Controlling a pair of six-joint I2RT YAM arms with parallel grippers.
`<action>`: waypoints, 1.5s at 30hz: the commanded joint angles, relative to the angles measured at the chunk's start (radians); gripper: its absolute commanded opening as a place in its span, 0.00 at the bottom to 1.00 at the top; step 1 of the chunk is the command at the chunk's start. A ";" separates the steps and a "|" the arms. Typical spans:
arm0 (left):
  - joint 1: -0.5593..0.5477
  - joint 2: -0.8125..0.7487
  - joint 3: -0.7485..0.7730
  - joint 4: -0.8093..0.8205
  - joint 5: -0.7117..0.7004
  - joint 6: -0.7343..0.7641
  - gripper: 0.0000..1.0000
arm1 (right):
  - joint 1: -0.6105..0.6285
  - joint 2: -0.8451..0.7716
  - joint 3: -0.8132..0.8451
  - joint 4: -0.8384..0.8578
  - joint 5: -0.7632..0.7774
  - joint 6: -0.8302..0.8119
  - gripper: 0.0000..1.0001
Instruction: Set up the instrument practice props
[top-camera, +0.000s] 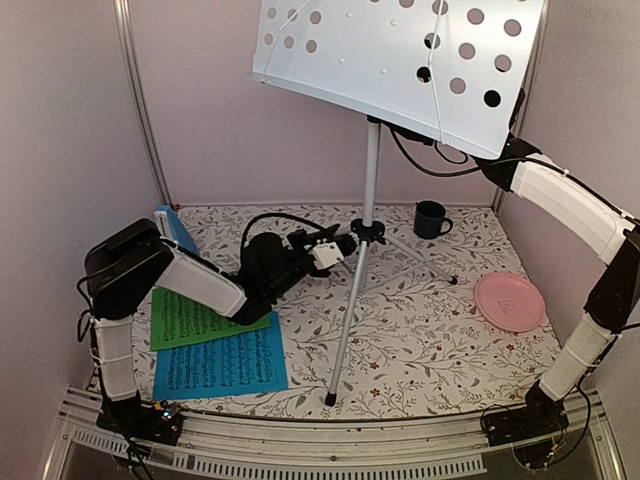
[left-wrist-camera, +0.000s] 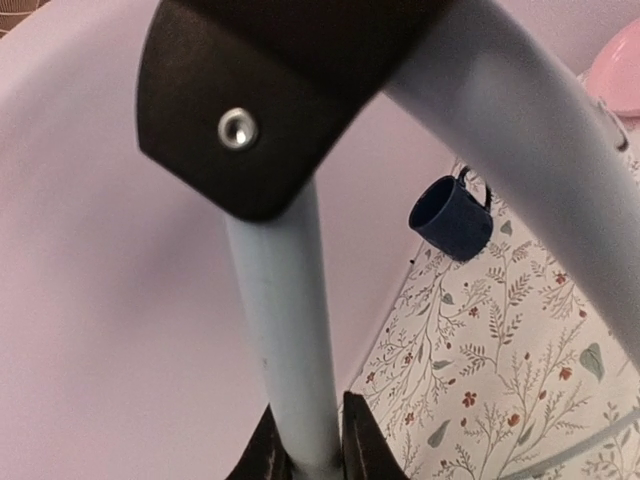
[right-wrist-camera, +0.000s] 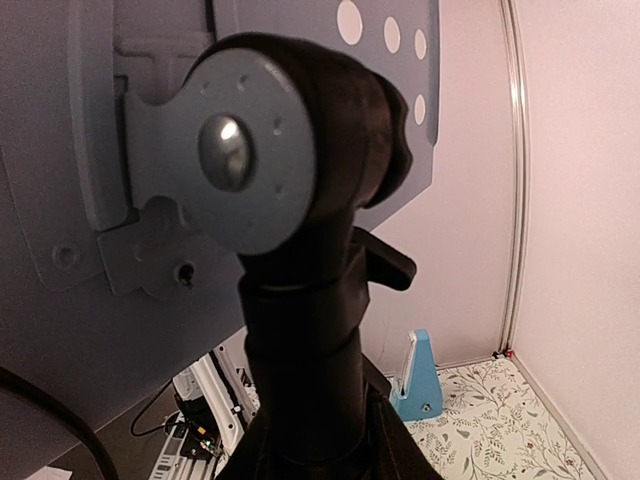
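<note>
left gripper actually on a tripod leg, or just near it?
Touching. Left wrist view: the left gripper has a dark finger pressed against each side of a tripod leg, no gap.

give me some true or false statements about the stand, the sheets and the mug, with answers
1. The music stand stands upright on its tripod. True.
2. Both sheets rest on the stand's desk. False: the green sheet and the blue sheet lie flat on the table.
3. The left gripper is closed on one of the stand's legs. True.
4. The mug sits on the pink plate. False: they are apart.
</note>
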 joint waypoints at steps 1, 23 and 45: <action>0.010 0.090 -0.057 -0.202 0.016 0.200 0.00 | 0.000 -0.075 0.206 0.207 0.076 0.104 0.00; 0.019 0.012 -0.040 -0.131 0.040 0.054 0.56 | -0.012 -0.010 0.112 0.277 -0.033 0.070 0.00; 0.021 -0.213 -0.164 -0.153 0.209 -0.197 0.96 | -0.102 0.115 0.163 0.354 -0.105 0.062 0.00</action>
